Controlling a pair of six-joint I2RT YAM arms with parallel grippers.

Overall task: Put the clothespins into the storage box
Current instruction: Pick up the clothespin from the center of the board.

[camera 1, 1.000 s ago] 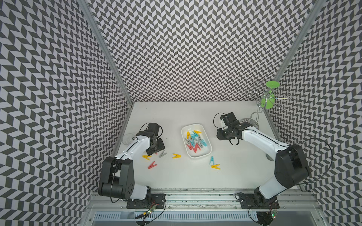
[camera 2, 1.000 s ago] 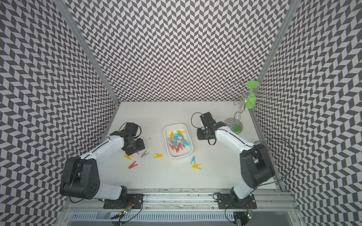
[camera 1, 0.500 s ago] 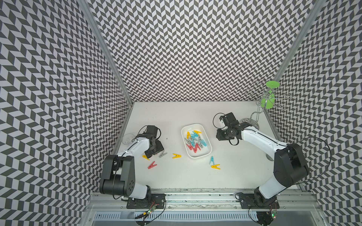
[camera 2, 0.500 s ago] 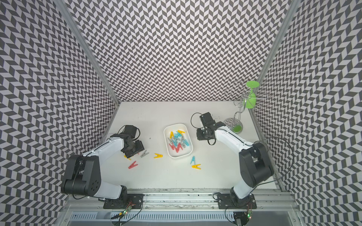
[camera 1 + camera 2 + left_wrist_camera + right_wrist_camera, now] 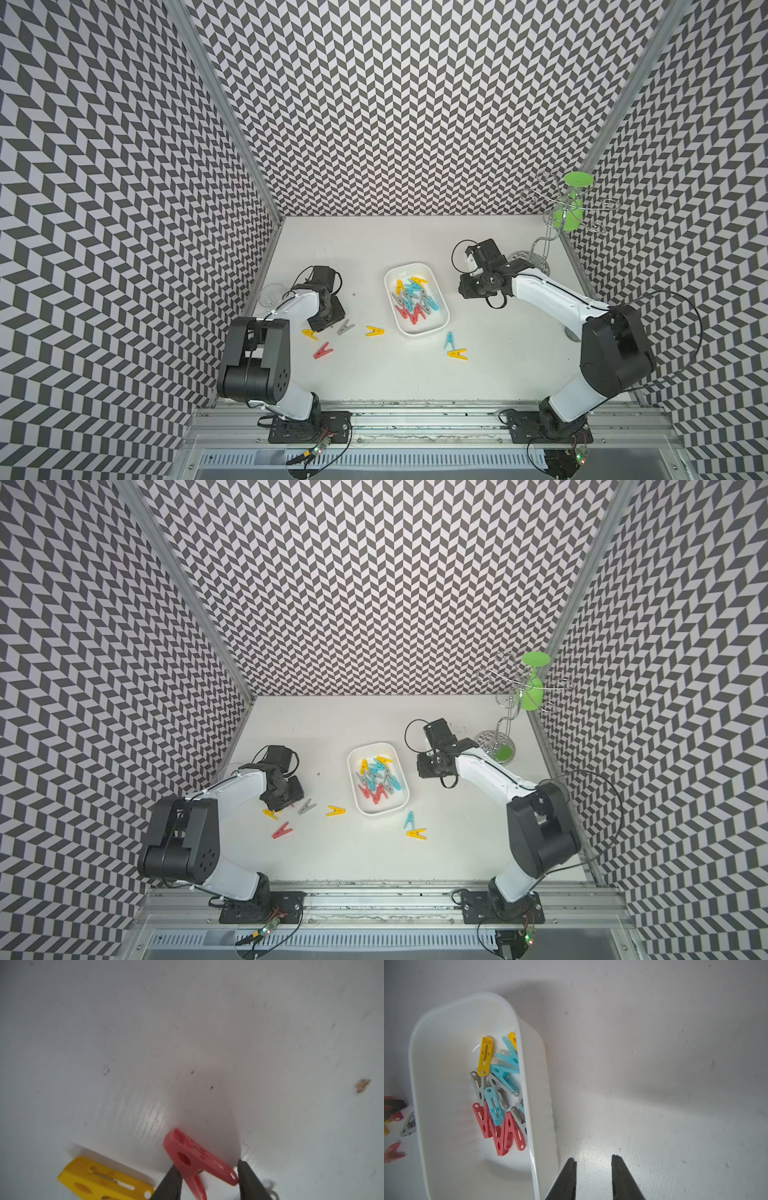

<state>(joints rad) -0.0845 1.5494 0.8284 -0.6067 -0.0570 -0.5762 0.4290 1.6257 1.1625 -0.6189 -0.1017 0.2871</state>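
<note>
The left tool is closing on a red clothespin: one finger is beside its body and the other beside the tip of a leg. The pin lies low on the white table. Half a second ago the fingers were wider apart; they have closed in since. Just beside the tool, outside the fingers, lies a yellow clothespin, not touching the red one.

In both top views the tool's body hides the pin between the fingers. The left arm has lowered its tool a little toward the table over the last second. A little farther from this tool a grey clothespin lies on the table. Beyond it is a second yellow clothespin, and toward the arm's base a second red clothespin. All of them lie where they lay a second ago.

Farther off, between the two tools, stands the storage box with a mixed heap of clothespins inside. A light blue clothespin and a third yellow clothespin touch each other just outside its near corner.

The right tool has not moved. Its fingers are spread with bare table between them, gripping nothing. It hangs just beside the long wall of the storage box. Behind this tool, well apart, a green cup hangs on a wire stand.
</note>
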